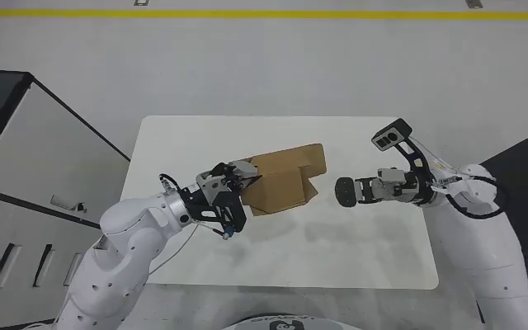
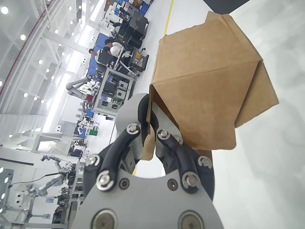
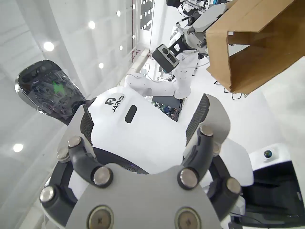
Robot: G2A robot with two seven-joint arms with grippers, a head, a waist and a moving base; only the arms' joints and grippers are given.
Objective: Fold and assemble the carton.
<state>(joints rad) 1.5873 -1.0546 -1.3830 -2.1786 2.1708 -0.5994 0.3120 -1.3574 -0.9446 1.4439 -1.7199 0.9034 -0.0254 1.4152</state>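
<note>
Carton (image 1: 285, 177) first, from the top view: you will find it near the middle of the white table (image 1: 330, 247), brown, partly folded, with its flaps not closed. Your left gripper (image 1: 246, 176) is at the carton's left end, in contact with the cardboard. Your right gripper (image 1: 345, 190) hangs over the table off the carton's right end, near it but apart, pointing toward it. You cannot tell from here whether the carton's underside rests on the table. A yellow floor line (image 1: 264, 13) runs beyond the table's far edge.

In the left wrist view, your left gripper (image 2: 149, 110) is clenched on the cardboard: a thin edge of a carton (image 2: 205, 72) panel is pinched between the two dark pads, and one finger (image 2: 133, 110) presses against its outer face. The panels meet at sharp creases, and one flap stands out to the side over the table (image 2: 262, 168).

In the right wrist view, your right gripper (image 3: 145, 115) is released, its two fingers spread wide with nothing between them. The carton (image 3: 250, 67) is farther off, its open end turned this way so you look into the hollow inside. The left gripper (image 3: 207, 20) shows at the carton's far end.
</note>
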